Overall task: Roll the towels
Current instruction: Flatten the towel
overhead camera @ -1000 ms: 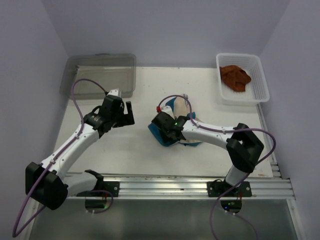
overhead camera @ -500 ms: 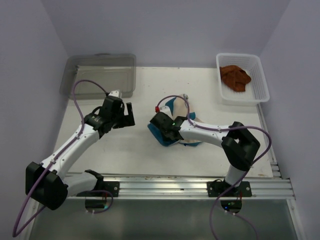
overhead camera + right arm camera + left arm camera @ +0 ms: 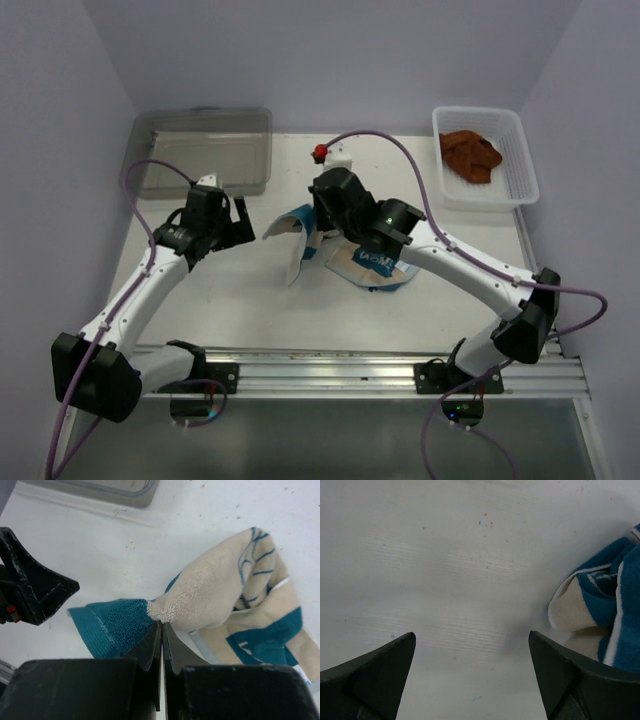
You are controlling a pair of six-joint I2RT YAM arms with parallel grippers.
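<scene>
Right claw (image 3: 161, 624) pinched shut on a corner of the cream and blue towel (image 3: 370, 262), corner held raised above the middle of the table (image 3: 230, 300), left claw (image 3: 236, 222) gaping wide and empty just left of it, brown towel (image 3: 470, 153) in the white basket (image 3: 527, 170) at far right

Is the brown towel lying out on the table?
No, the brown towel sits inside the white basket at the far right.
</scene>
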